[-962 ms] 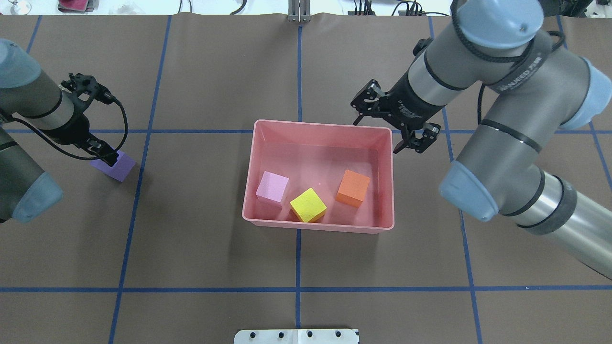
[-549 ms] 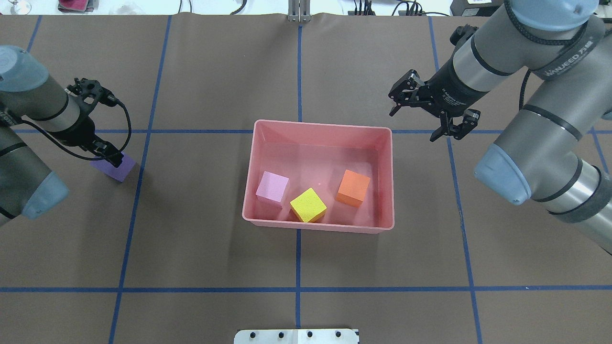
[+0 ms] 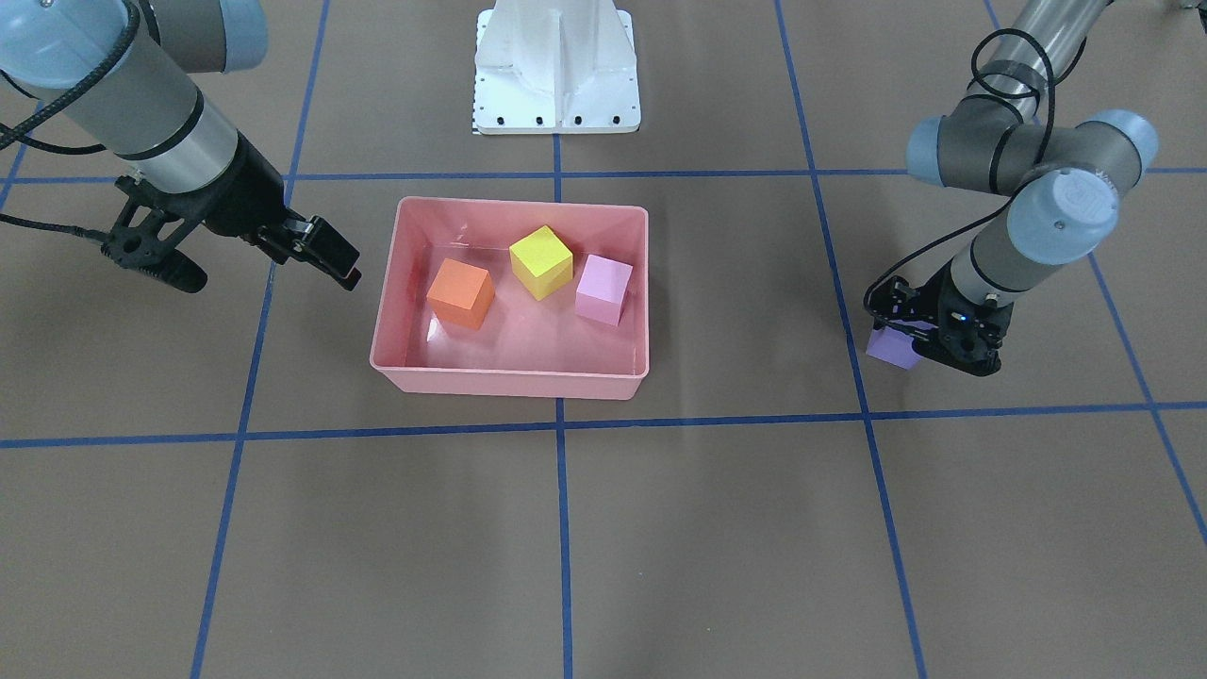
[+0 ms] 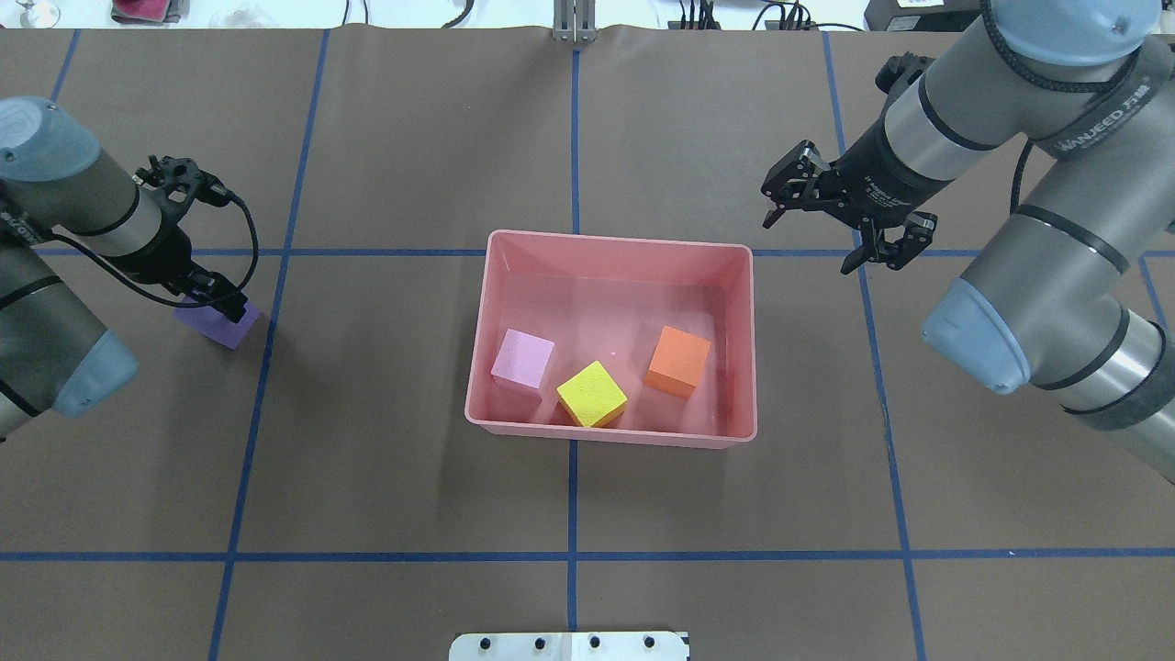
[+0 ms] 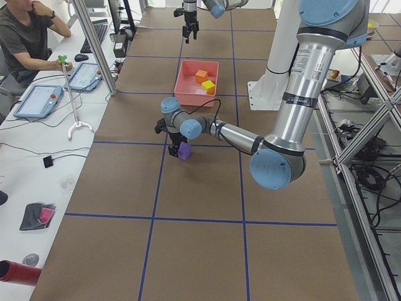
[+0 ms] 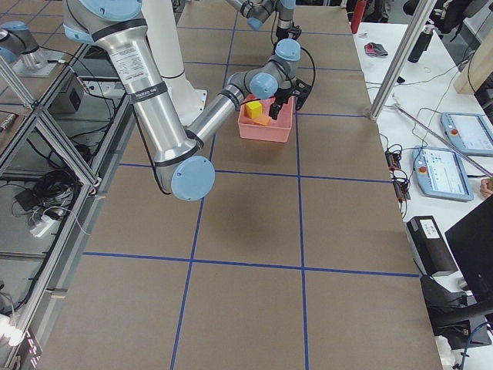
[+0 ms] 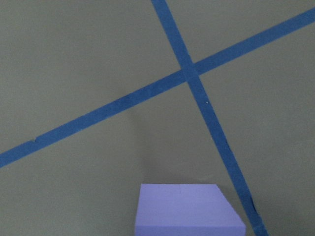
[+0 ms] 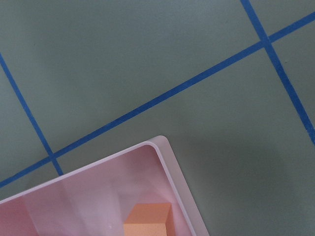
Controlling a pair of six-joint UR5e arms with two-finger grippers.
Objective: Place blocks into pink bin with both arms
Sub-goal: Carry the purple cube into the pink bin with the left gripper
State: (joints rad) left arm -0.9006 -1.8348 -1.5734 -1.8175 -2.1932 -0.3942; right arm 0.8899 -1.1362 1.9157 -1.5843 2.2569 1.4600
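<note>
The pink bin (image 4: 615, 240) (image 3: 509, 379) sits mid-table. It holds the light pink block (image 4: 523, 360), the yellow block (image 4: 592, 393) and the orange block (image 4: 678, 362). The purple block (image 4: 220, 329) (image 3: 888, 347) rests on the table far to the bin's left. My left gripper (image 4: 218, 301) (image 3: 934, 344) is low over the purple block with its jaws around it; it looks open. The block fills the bottom of the left wrist view (image 7: 187, 211). My right gripper (image 4: 808, 240) (image 3: 269, 280) is open and empty, beyond the bin's far right corner (image 8: 167, 157).
Blue tape lines (image 4: 573, 551) grid the brown table cover. The white pedestal base (image 3: 556, 66) stands at the robot's side of the table. An operator (image 5: 25, 31) and a silver reacher-grabber tool (image 5: 75, 106) are at the side bench.
My right gripper has moved away from the bin's far right corner, to the right and back, still open. My left gripper has sunk lower onto the purple block, which has stayed in place.
</note>
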